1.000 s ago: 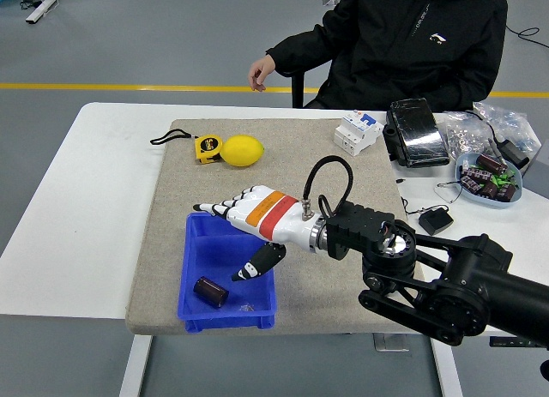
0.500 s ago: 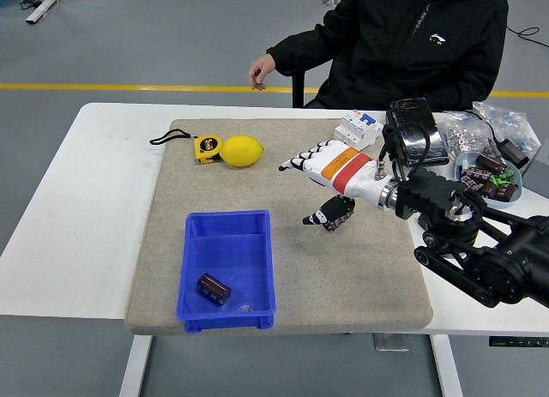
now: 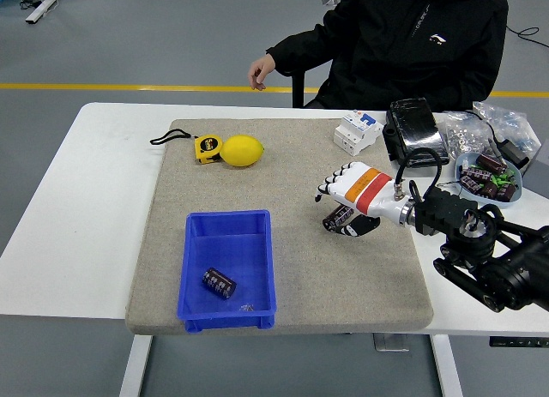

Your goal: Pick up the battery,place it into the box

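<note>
The dark cylindrical battery (image 3: 219,282) lies on its side on the floor of the blue box (image 3: 193,268), toward the front. That box sits on the grey mat (image 3: 292,268) near its front left. My right hand (image 3: 345,205), white with an orange and red band, hovers over the mat well to the right of the box. Its fingers are loosely curled, pointing left, with another dark battery between them and the thumb. No left arm appears anywhere in the view.
A yellow tape measure (image 3: 206,147) and a lemon (image 3: 243,151) lie at the mat's back left. A white breaker (image 3: 357,131), a black device (image 3: 415,133) and a bowl of batteries (image 3: 489,177) stand at the back right. A seated person's hand (image 3: 260,73) rests beyond the table.
My right hand pulled back from over the blue box, rightward across the mat, and dropped lower. The battery stays in the box, shifted slightly.
</note>
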Controlling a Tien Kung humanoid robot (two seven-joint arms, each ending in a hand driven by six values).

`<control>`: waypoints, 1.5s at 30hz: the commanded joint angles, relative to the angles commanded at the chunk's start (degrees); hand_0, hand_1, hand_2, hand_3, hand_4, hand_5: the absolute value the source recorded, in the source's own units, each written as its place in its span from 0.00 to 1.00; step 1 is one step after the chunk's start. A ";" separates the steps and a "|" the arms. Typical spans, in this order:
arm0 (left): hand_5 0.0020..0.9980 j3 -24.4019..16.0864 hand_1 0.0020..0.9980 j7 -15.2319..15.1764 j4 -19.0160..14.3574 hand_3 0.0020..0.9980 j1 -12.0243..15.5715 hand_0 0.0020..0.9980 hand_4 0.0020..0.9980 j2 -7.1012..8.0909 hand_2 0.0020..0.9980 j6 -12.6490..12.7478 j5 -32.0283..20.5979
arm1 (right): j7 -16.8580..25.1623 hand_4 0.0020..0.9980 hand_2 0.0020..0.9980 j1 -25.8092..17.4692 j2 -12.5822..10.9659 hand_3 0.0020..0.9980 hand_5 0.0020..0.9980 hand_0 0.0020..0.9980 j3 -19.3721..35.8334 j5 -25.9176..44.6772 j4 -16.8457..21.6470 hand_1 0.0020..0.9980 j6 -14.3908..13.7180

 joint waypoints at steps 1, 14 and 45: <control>0.60 0.17 0.76 0.01 -0.03 0.61 -0.15 0.77 0.68 -0.05 0.77 -0.04 -0.03 | 0.24 0.88 0.67 0.07 0.29 0.68 0.28 0.58 -0.55 0.20 -0.85 0.61 -0.29; 0.60 0.85 0.76 -0.09 -0.16 0.61 -1.23 0.77 0.68 -0.55 0.77 -0.27 -0.08 | 0.27 0.87 0.65 -0.81 1.61 0.67 0.29 0.57 -1.64 1.44 -6.46 0.61 -1.85; 0.60 -0.20 0.77 0.20 -0.30 0.61 -1.26 0.77 0.67 -0.82 0.77 -0.71 2.48 | 0.28 0.74 0.49 -1.98 2.47 0.52 0.24 0.26 -3.97 2.56 -6.66 0.44 -0.60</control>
